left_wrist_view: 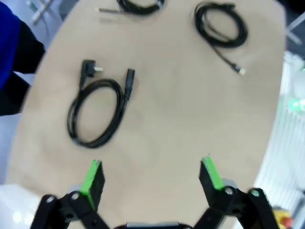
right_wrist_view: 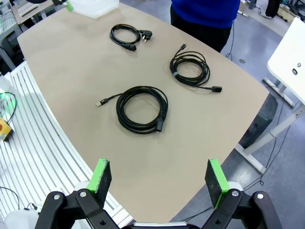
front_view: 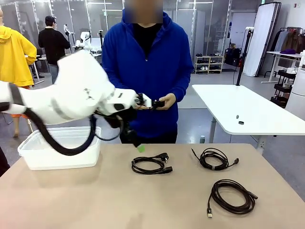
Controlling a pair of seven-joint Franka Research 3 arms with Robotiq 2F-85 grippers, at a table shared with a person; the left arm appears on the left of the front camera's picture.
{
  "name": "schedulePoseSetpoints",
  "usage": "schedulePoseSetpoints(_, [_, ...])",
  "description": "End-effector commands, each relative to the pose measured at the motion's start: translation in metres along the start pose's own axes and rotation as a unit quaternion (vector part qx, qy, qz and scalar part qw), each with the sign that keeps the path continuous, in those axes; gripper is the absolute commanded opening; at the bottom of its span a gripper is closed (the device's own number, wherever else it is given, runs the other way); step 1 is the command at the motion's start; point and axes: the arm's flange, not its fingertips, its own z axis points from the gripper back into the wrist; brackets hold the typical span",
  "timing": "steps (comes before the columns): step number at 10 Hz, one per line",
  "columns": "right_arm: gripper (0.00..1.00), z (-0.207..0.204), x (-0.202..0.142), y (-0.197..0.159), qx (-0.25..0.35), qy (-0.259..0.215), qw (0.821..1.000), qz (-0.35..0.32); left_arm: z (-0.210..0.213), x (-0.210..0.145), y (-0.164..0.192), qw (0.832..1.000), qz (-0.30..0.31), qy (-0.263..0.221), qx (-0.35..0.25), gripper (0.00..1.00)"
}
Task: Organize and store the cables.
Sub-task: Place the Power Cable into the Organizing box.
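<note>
Three coiled black cables lie on the tan table. A power cord (front_view: 150,164) (left_wrist_view: 95,112) (right_wrist_view: 127,36) with a chunky angled plug lies just below my left gripper (front_view: 138,146) (left_wrist_view: 152,175), which hovers open above the table. A thin coil (front_view: 214,158) (left_wrist_view: 140,5) (right_wrist_view: 190,68) lies to the right. A larger coil with a metal-tipped connector (front_view: 231,195) (left_wrist_view: 221,26) (right_wrist_view: 142,109) lies near the front right. My right gripper (right_wrist_view: 158,177) is open, high over the table's right corner, holding nothing.
A white plastic bin (front_view: 59,148) (right_wrist_view: 93,5) stands at the table's left, behind my left arm. A person in a blue hoodie (front_view: 147,62) stands at the far edge, holding a small black object (front_view: 156,103) in both hands. A white side table (front_view: 248,112) stands to the right.
</note>
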Motion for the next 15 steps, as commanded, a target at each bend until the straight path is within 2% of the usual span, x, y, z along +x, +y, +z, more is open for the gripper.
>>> schedulePoseSetpoints(1, [1.00,0.002,-0.001,-0.001,0.003,-0.003,1.000,0.008,-0.008,0.037,0.010,0.999,-0.002,0.037,0.008,1.00])
schedulePoseSetpoints(4, [1.00,0.002,-0.001,-0.001,0.003,-0.003,1.000,0.008,-0.035,0.076,0.025,0.995,0.013,0.096,0.025,1.00])
schedulePoseSetpoints(6, [1.00,0.002,-0.001,-0.001,0.003,-0.003,1.000,0.008,-0.044,0.088,0.040,0.991,0.038,0.121,0.040,1.00])
schedulePoseSetpoints(8, [1.00,0.002,-0.001,-0.001,0.003,-0.003,1.000,0.008,-0.054,0.085,0.059,0.987,0.080,0.133,0.034,1.00])
schedulePoseSetpoints(11, [1.00,0.002,-0.001,-0.001,0.003,-0.003,1.000,0.008,-0.066,0.072,0.071,0.975,0.139,0.159,0.071,1.00])
schedulePoseSetpoints(13, [1.00,0.002,-0.001,-0.001,0.003,-0.003,1.000,0.008,-0.083,0.061,0.096,0.945,0.259,0.177,0.092,1.00])
schedulePoseSetpoints(14, [1.00,0.002,-0.001,-0.001,0.003,-0.003,1.000,0.008,-0.095,0.050,0.106,0.922,0.322,0.192,0.100,1.00])
schedulePoseSetpoints(15, [1.00,0.002,-0.001,-0.001,0.003,-0.003,1.000,0.008,-0.102,0.040,0.110,0.889,0.397,0.200,0.115,1.00])
